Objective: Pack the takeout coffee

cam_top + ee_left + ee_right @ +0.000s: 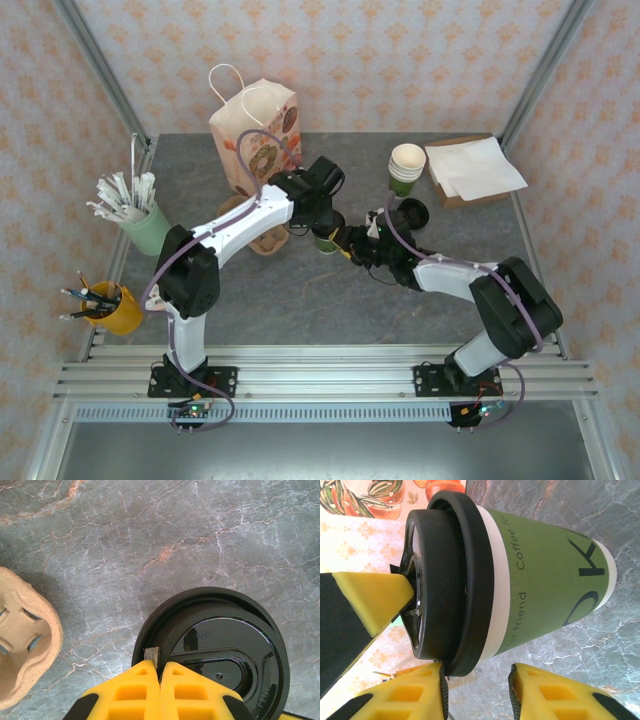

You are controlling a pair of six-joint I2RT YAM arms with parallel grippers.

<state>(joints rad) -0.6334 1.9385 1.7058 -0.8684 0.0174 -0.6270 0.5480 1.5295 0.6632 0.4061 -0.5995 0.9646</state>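
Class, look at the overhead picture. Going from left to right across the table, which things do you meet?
From the left: yellow pen pot → pale green cup of white sticks → paper bag → lidded coffee cup → stack of green cups → white napkins.

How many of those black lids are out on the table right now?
2. One black lid sits on the green cup. A second lid lies loose beside the stack of lidless cups. It may be several lids stacked, which I cannot tell.
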